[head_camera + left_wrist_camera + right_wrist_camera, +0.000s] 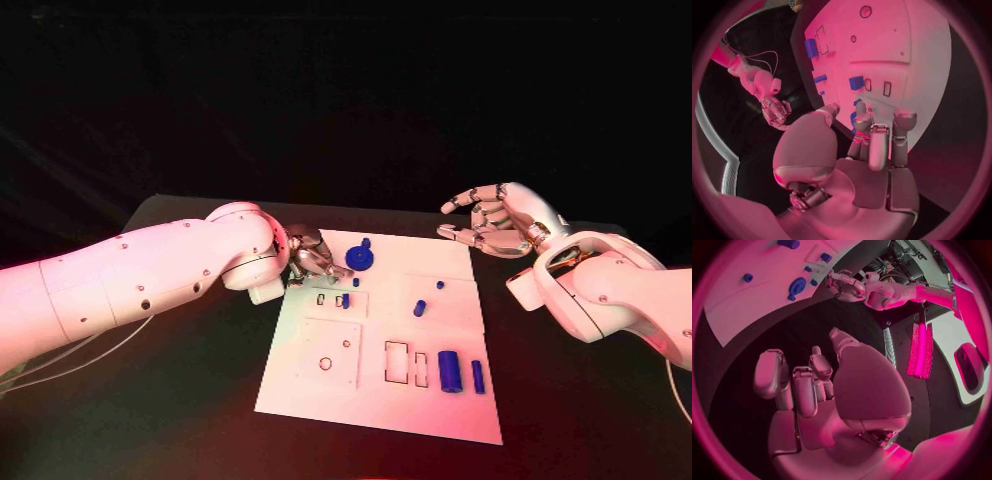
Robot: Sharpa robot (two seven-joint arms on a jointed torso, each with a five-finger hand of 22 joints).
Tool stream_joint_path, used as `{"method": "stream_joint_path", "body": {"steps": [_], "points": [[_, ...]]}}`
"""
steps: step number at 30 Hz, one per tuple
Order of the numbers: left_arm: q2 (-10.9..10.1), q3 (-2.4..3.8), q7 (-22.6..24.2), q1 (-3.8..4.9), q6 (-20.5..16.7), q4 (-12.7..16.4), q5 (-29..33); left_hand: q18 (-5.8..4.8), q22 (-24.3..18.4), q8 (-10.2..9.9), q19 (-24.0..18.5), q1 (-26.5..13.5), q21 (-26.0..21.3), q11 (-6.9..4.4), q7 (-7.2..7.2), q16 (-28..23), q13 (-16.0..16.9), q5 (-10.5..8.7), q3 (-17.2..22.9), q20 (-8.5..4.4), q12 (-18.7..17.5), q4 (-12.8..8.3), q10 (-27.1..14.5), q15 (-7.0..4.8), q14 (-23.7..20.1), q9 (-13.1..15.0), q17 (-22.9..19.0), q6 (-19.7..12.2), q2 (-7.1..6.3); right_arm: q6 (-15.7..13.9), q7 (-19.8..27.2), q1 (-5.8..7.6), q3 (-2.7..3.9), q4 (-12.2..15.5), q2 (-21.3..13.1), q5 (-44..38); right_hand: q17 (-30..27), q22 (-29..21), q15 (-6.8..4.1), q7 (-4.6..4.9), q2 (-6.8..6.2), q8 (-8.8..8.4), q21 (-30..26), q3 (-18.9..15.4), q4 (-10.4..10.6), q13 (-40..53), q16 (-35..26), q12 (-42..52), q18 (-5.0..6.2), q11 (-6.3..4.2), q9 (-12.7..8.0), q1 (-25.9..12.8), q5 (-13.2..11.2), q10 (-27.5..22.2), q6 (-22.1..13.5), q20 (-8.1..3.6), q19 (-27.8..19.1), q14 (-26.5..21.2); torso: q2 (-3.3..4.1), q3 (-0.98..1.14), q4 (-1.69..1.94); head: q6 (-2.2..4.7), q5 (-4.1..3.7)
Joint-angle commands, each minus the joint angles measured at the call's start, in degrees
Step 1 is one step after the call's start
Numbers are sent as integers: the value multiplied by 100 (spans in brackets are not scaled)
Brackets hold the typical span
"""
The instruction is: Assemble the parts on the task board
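Observation:
The white task board (433, 400) lies in the middle of the table. On its far part sit a blue disc (361, 258) and several small blue pegs (420, 308). A blue cylinder (450, 371) and a thin blue bar (477, 376) lie near its right edge, beside two rectangular recesses (397, 361). My left hand (310, 260) hovers at the board's far left corner, fingers apart, tips close to the disc (853, 119), nothing plainly held. My right hand (498, 222) hangs off the far right corner, fingers spread and empty; it also appears as the right hand (811, 385) above bare table.
The black table (173, 410) reaches out on both sides of the board, with a dark cloth behind it. A raised square plate with a small hole (329, 355) takes up the board's near left part. A cable (87, 350) trails below my left arm.

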Motion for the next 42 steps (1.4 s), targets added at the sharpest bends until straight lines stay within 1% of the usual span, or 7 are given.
{"method": "stream_joint_path", "body": {"steps": [1, 11, 18, 23, 32, 40, 42], "points": [[94, -28, -328, 34, 492, -42, -332, -83, 57, 40, 45, -60, 37, -6, -53, 13, 48, -13, -32, -6, 35, 7, 48, -42, 268, 33, 710, 10, 14, -10, 67, 2, 2, -30, 15, 113, 768, -15, 11, 7, 7, 28, -20, -7, 46, -15, 24, 9, 8, -6, -6, 62, 22, 5, -53, 14, 26, 403, -2, -5, -3, -8, -22], [331, -121, -396, 68, 769, -209, -429, -85, 68, 55, 54, -91, 48, -12, -58, 7, 35, -17, -41, -14, 29, 10, 40, -49, 264, 61, 696, 7, 39, 43, 1, 4, 2, -78, 43, 116, 763, -18, 13, 10, 3, 21, -26, -11, 54, -15, 20, 8, 9, -3, -11, 59, 27, 5, -71, 15, 24, 401, -1, -8, 3, -22, -68], [443, -146, -410, 71, 824, -289, -458, -85, 68, 58, 54, -99, 49, -13, -59, 5, 44, -20, -43, -16, 35, 9, 45, -50, 262, 69, 691, 5, 45, 78, -30, 4, 2, -87, 59, 116, 763, -20, 14, 12, 4, 17, -30, -12, 58, -17, 20, 7, 10, -2, -14, 59, 30, 4, -81, 15, 22, 401, 5, -4, -9, -20, -96], [512, -161, -418, 69, 854, -320, -484, -87, 76, 62, 58, -75, 55, -16, -62, -6, 10, -16, -38, -19, 13, -2, 17, -53, 253, 87, 669, -11, 52, 150, -70, 4, 2, -95, 68, 103, 753, -35, 17, 18, 7, 7, -55, -10, 63, -31, 14, -5, 14, 3, -22, 70, 35, -8, -109, 17, 11, 398, 5, -11, -5, -12, -96], [619, -218, -418, 65, 919, -388, -441, -89, 83, 69, 61, -31, 61, -19, -65, -9, 12, -10, -28, -24, 12, -6, 10, -56, 250, 113, 665, -30, 56, 215, -110, 4, 2, -109, 101, 79, 749, -43, 19, 20, 3, 4, -68, -8, 58, -37, 12, -10, 17, 4, -25, 85, 34, -14, -120, 19, 4, 397, 2, -5, -4, -30, -116], [632, -239, -416, 64, 929, -404, -380, -89, 89, 89, 54, 144, 68, -26, -71, -13, 12, 7, 22, -32, 5, -14, -12, -63, 247, 190, 663, -68, 78, 279, -172, 4, 2, -133, 113, 54, 741, -43, 20, 21, 5, 4, -70, -5, 56, -31, 8, -5, 17, 5, -26, 94, 34, -9, -123, 19, 4, 395, 0, -3, -2, -37, -137], [628, -240, -418, 64, 931, -406, -357, -91, 103, 102, 57, 279, 78, -34, -80, -13, 29, 13, 86, -38, 12, -14, -8, -69, 248, 241, 667, -79, 132, 290, -188, 4, 1, -138, 115, 46, 737, -53, 21, 22, 5, 5, -86, -1, 50, -37, 5, -10, 21, 5, -27, 108, 36, -15, -126, 20, -4, 393, 3, -4, 1, -30, -135]]}}
